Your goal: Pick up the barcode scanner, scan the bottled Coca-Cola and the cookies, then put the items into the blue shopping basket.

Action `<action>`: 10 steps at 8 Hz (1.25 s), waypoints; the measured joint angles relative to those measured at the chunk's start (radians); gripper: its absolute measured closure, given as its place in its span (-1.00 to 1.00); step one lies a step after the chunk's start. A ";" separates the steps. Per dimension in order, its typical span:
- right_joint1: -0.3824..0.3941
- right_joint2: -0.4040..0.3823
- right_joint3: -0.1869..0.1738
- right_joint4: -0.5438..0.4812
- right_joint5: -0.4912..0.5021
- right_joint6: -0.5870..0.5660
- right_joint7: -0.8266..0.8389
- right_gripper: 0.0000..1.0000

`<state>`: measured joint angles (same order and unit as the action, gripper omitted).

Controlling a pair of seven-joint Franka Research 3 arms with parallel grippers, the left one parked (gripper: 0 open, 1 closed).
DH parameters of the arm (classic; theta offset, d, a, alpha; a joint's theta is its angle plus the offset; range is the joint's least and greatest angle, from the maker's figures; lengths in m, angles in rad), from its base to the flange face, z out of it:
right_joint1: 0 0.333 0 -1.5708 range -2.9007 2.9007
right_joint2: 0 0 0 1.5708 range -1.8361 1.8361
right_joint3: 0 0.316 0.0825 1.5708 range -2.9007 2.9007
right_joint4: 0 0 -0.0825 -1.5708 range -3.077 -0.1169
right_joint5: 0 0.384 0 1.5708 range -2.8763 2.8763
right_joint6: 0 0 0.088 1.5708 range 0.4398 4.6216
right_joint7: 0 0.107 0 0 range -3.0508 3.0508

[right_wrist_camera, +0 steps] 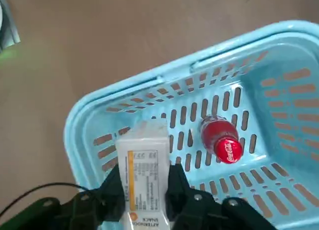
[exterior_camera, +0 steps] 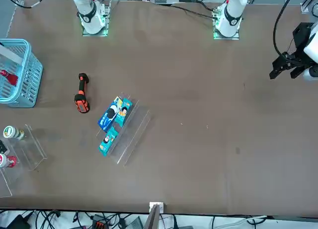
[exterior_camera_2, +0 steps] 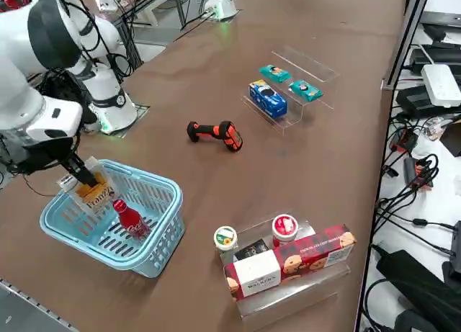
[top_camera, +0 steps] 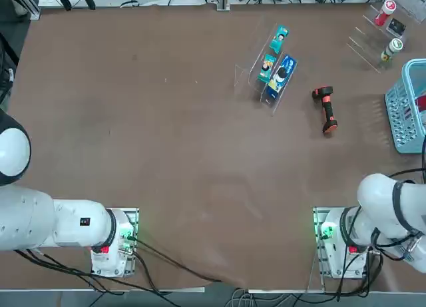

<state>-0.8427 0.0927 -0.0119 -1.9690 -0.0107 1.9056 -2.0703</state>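
Observation:
My right gripper (right_wrist_camera: pixel 145 179) is shut on the cookies (right_wrist_camera: pixel 144 172), a flat white box with yellow-orange print. In the right side view the gripper (exterior_camera_2: pixel 81 176) holds the cookies (exterior_camera_2: pixel 95 192) tilted over the near end of the blue shopping basket (exterior_camera_2: pixel 163 235). The bottled Coca-Cola (exterior_camera_2: pixel 130 219) stands inside the basket, and its red cap (right_wrist_camera: pixel 227 149) shows beside the box. The barcode scanner (top_camera: pixel 326 109) lies on the table right of the basket (top_camera: pixel 402 114), well apart from the gripper. The front view shows the scanner (exterior_camera: pixel 82 94) too.
A clear stepped stand (top_camera: pixel 255 70) with teal packets and a blue packet (exterior_camera_2: pixel 267 99) sits beyond the scanner. A second clear stand (exterior_camera_2: pixel 288 289) holds a red-and-white box and two lidded cups (exterior_camera_2: pixel 225 238) close to the basket. The right arm's base (top_camera: pixel 341 235) is behind the basket.

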 joint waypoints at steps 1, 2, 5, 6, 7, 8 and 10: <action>-0.001 0.031 0.000 -0.001 0.011 0.023 -0.008 0.22; -0.001 0.059 0.000 -0.001 0.019 0.041 -0.016 0.22; -0.002 0.112 0.000 -0.001 0.031 0.069 -0.021 0.20; -0.002 0.118 0.000 -0.001 0.037 0.079 -0.022 0.19; -0.002 0.124 0.000 -0.001 0.039 0.082 -0.022 0.15; -0.002 0.129 0.000 -0.001 0.039 0.084 -0.023 0.07; -0.004 0.131 0.000 -0.001 0.045 0.086 -0.023 -0.44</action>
<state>-0.8464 0.2241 -0.0120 -1.9701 0.0340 1.9912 -2.0938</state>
